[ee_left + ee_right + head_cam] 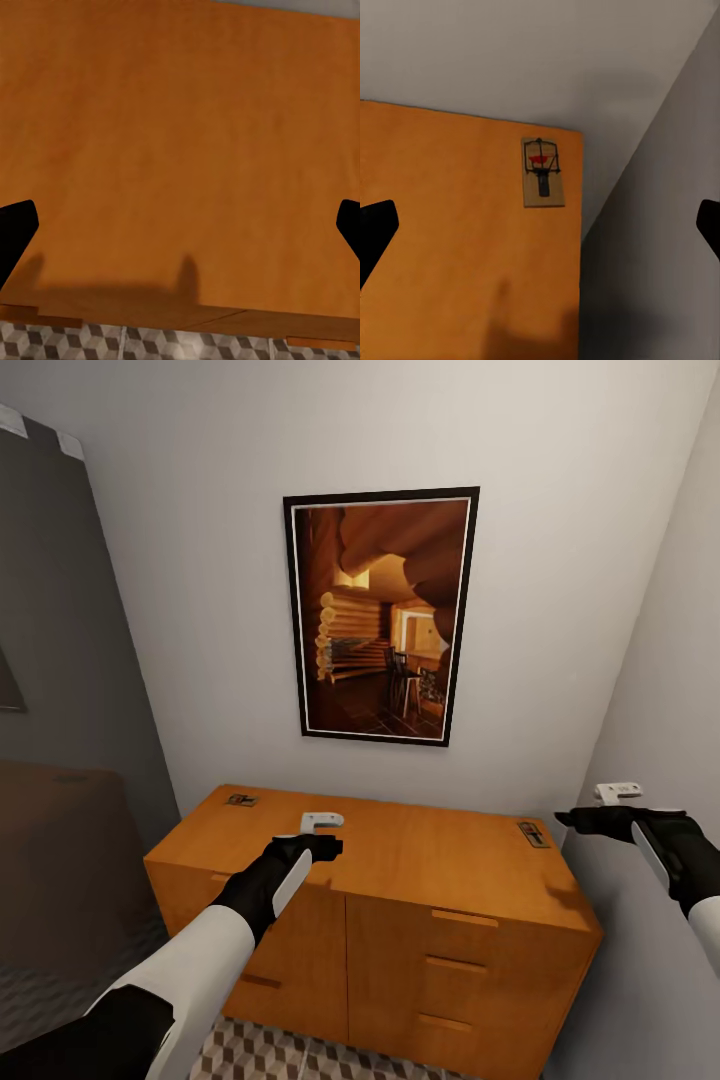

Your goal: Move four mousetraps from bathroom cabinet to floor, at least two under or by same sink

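Head view first, from left to right: I see a dark grey panel along the left side, then the cabinet straight ahead of me against the pale wall, with a framed picture of a log-cabin room hanging above it. One mousetrap lies flat on the cabinet top near its back left corner. My left gripper hangs over the top close to the front edge, left of the middle, well apart from that trap. A second mousetrap lies near the back right corner of the top. My right gripper is above the cabinet's right end, beside the side wall and near that second trap, but not touching it.

On the left wrist view, the left gripper has its two dark fingertips at opposite edges of the frame, spread wide, with nothing between them but bare wood. A strip of the bathroom floor with its cube pattern shows past the cabinet's front edge.

On the right wrist view, the right gripper is spread just as wide and holds nothing. The right-hand mousetrap sits flat at the corner of the top, its wire bar and a red patch facing up, close to the cabinet's edge where the side wall begins.
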### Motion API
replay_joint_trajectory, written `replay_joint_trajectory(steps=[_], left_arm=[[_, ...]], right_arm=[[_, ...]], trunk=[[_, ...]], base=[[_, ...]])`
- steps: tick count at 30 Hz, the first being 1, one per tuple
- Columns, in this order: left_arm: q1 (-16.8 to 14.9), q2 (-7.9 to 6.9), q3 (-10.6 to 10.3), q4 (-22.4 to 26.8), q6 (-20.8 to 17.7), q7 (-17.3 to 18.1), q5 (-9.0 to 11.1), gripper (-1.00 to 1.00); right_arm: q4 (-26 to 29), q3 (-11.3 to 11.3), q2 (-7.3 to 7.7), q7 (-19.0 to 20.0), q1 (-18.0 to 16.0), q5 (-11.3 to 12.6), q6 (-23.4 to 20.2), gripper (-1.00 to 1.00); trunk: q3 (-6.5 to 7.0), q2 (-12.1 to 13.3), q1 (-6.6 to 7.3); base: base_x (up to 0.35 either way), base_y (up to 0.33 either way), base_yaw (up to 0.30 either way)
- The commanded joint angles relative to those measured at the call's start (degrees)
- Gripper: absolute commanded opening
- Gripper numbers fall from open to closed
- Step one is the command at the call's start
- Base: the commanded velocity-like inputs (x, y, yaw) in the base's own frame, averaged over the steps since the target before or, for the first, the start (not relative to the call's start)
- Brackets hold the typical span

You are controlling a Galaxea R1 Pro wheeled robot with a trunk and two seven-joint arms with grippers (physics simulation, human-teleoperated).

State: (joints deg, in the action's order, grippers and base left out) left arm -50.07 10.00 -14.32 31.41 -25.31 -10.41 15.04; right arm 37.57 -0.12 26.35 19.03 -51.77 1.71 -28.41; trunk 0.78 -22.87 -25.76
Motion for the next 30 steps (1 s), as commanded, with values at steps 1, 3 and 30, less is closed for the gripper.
replay_joint_trajectory(steps=[1,3,30], left_arm=[[0.0,0.0,-0.2,0.1,-0.2,-0.5,0.6,1.0],[0.0,0.0,-0.2,0.1,-0.2,-0.5,0.6,1.0],[0.0,0.0,-0.3,0.0,-0.4,-0.8,0.6,1.0]], right_arm=[[0.1,0.0,0.02,0.1,0.0,0.3,-0.3,1.0],[0.1,0.0,0.02,0.1,0.0,0.5,-0.3,1.0],[0.2,0.0,-0.52,0.1,0.0,0.6,-0.3,1.0]], trunk=[[-0.03,0.0,-0.02],[-0.03,0.0,-0.02],[-0.03,0.0,-0.02]], base=[[0.0,0.0,0.0],[0.0,0.0,0.0],[0.085,0.0,0.0]])
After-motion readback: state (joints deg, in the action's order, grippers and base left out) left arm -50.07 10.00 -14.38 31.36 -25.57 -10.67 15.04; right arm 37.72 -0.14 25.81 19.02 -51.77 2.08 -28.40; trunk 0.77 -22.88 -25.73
